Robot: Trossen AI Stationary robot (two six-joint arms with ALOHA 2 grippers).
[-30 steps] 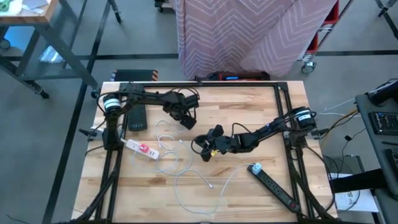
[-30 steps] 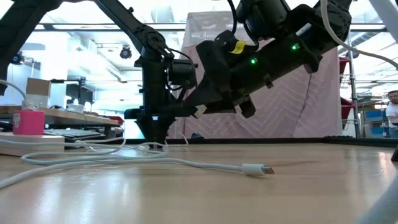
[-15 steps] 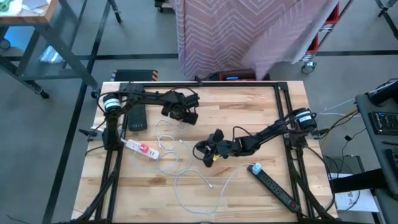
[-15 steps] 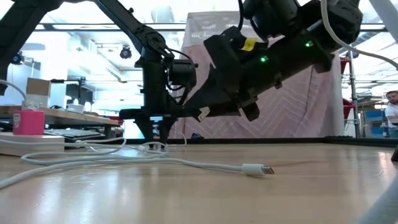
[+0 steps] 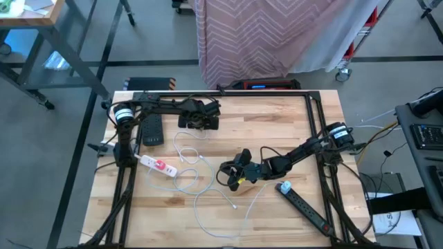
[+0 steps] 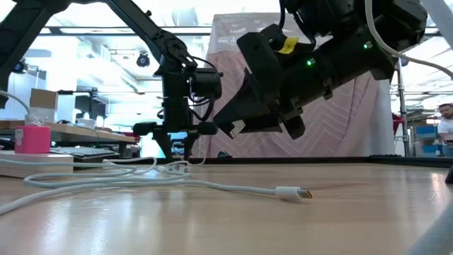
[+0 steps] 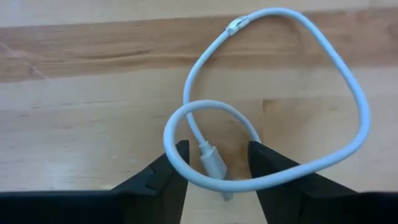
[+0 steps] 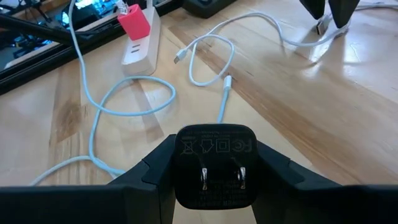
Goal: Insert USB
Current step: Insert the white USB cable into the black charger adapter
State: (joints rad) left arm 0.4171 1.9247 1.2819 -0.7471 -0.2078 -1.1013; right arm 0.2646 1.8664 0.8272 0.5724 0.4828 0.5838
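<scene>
Right gripper [image 8: 214, 171], clamped on a black charger block [image 8: 215, 165]: my two fingers [image 8: 152, 171] press its sides, and its two metal prongs face my wrist camera. In the high view this gripper [image 5: 234, 174] hangs above the middle of the wooden counter [image 5: 277, 121], tilted down toward the loose cables, with a yellow tag showing on it. In the low view the same gripper [image 6: 237, 127] is clear of the counter surface, nose angled downward.

Left gripper [image 7: 214, 171], fingers spread: it points down at the far-left part of the counter, and a white USB cable [image 7: 273, 93] loops between and around its fingers [image 7: 168, 174]. One plug end [image 7: 213, 163] lies on the wood in the gap between them; I cannot tell whether either finger touches it. A second plug [image 7: 238, 23] lies farther along the same cable. From above, this gripper [image 5: 199, 123] sits near the counter's back edge, beside a black flat device [image 5: 152, 130].

White power strip [image 5: 154, 164] with a pink adapter [image 5: 163, 167] plugged into it: lies at the left side of the counter, well apart from my right gripper. Black power strip [image 5: 304, 206]: lies at the front right, with a light blue plug [image 5: 284, 187] at its far end. Another white cable tip [image 6: 291, 193] rests flat on the counter in the low view's foreground.
</scene>
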